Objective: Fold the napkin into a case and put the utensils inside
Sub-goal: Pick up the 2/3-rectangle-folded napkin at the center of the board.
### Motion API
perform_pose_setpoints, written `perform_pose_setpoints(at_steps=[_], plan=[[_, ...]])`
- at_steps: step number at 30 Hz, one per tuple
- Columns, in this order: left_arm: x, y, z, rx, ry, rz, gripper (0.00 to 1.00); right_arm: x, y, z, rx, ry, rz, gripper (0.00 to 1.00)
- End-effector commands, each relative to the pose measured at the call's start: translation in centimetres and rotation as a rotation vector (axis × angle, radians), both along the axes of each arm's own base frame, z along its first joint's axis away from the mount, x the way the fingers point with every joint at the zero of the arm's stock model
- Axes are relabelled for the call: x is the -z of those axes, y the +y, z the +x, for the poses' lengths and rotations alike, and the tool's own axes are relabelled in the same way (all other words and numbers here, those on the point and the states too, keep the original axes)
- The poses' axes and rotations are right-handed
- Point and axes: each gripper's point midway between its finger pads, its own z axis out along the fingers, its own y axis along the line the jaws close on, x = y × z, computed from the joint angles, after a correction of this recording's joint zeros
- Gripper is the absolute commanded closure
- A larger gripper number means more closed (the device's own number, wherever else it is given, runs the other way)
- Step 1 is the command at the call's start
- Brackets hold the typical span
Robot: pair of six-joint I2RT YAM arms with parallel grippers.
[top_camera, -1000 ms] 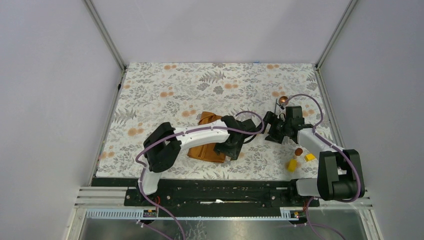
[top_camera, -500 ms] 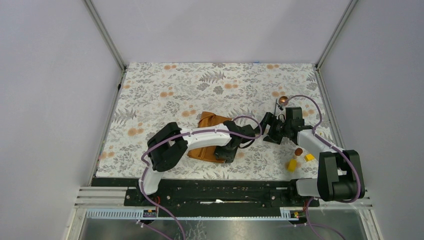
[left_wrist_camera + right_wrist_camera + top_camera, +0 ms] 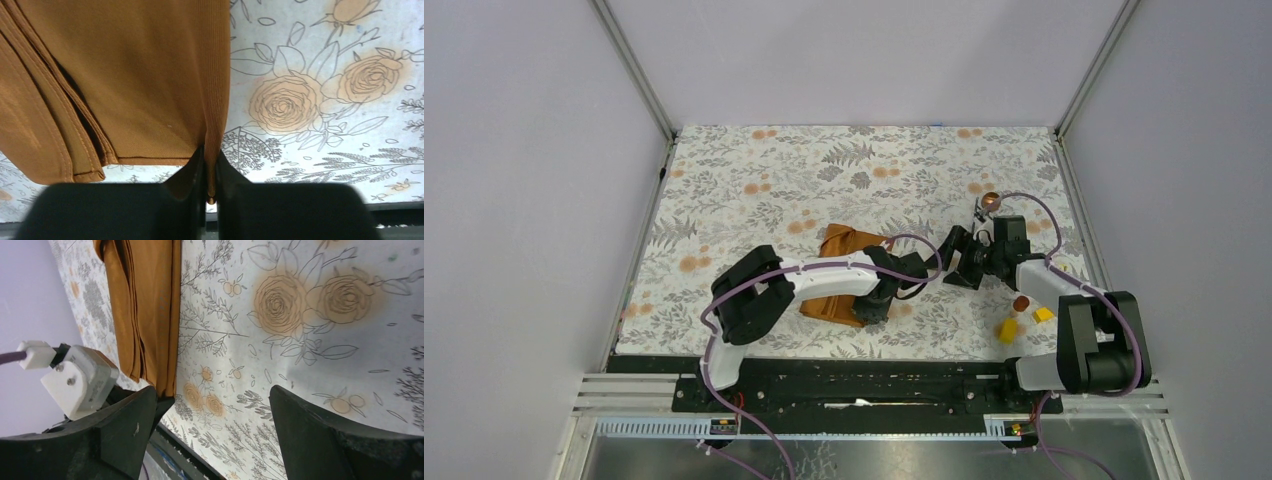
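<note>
The napkin (image 3: 842, 243) lies folded into a broad orange-brown rectangle in the middle of the table. My left gripper (image 3: 872, 308) is at its near right corner, shut on the cloth's right edge. In the left wrist view, that edge (image 3: 216, 100) rises as a thin ridge into the left gripper (image 3: 210, 156). My right gripper (image 3: 955, 262) hovers open just right of the napkin, holding nothing. Its wrist view shows the napkin (image 3: 150, 305) beyond the wide-apart right gripper (image 3: 212, 405). The utensils (image 3: 990, 201) lie behind the right arm, with a copper bowl and dark handles partly hidden.
Two small yellow blocks (image 3: 1007, 329) (image 3: 1043, 314) and a tiny brown disc (image 3: 1021, 302) lie at the near right, beside the right arm. The floral tablecloth (image 3: 754, 180) covers the table. Metal frame posts and grey walls stand at the left and right edges.
My left gripper has closed on the napkin's right edge and drawn slightly toward the near left. The right gripper has shifted a little left and stayed open.
</note>
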Motion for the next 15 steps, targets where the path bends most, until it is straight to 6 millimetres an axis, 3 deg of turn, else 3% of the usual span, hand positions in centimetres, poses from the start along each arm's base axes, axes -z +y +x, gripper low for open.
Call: perform_pose_setpoints(at_steps=[1,7,15], plan=[[-0.7,0.8,1.2,-0.021,-0.06,-0.008,0.95,-0.5,1.7,-0.1,-0.056,-0.008,0.129,0.09],[-3.6,0.4,1.9,-0.028,-0.11,-0.074,1.0,-0.7,4.6,0.5,-0.083,-0.005,0.227,0.03],[-5.2,0.7,2.0,-0.024,-0.123,-0.1,1.0,-0.2,10.1,2.3,-0.032,0.045,0.309,0.03]])
